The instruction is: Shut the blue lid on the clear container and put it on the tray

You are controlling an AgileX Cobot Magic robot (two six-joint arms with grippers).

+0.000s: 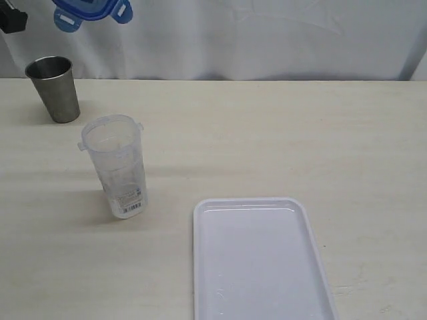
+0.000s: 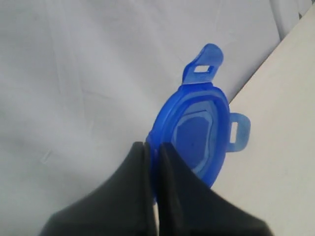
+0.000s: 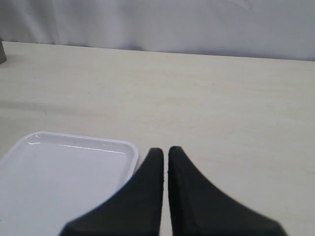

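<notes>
Blue snap-flap plastic lid (image 2: 194, 132) was held pinched by its rim in left fingers (image 2: 135, 172), presumably for capping the tall clear canister (image 1: 115, 163); right fingers (image 3: 150, 177) were shut, empty.

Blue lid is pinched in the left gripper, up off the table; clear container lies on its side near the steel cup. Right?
No: the clear container stands upright, per the exterior view. Rest holds: left gripper pinches the blue lid off the table, steel cup nearby.
</notes>
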